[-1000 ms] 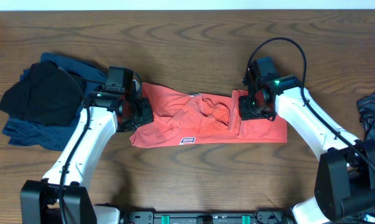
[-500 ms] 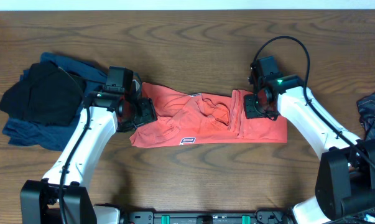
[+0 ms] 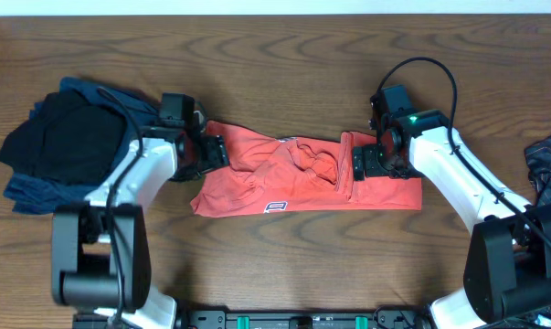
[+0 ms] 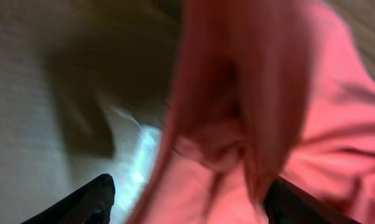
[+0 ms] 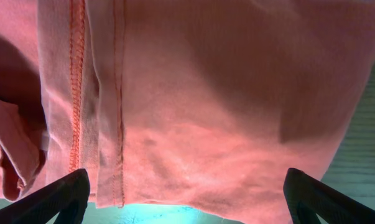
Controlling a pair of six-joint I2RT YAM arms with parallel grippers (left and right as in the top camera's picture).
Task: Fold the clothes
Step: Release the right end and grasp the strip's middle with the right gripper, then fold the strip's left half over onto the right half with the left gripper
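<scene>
The coral-red T-shirt (image 3: 302, 183) lies on the table as a long folded strip, bunched in its middle, with a small white label (image 3: 275, 206) at its near edge. My left gripper (image 3: 208, 153) is over the shirt's left end. In the blurred left wrist view its jaws (image 4: 192, 193) stand wide apart, with red cloth (image 4: 249, 112) loose between them. My right gripper (image 3: 363, 164) is over the folded seam near the shirt's right end. In the right wrist view it (image 5: 186, 186) is open above flat cloth (image 5: 224, 93). Dark clothes (image 3: 60, 146) are piled at the left.
Another dark patterned garment (image 3: 549, 164) lies at the table's right edge. The wooden table (image 3: 275, 64) shows bare behind the shirt and in front of it. Both arms reach in from the near edge, the right arm's cable looping above its wrist.
Both grippers have opened wider over the shirt. The left arm has moved its elbow away from the near edge while its gripper stayed at the shirt's left end. The shirt lies as before.
</scene>
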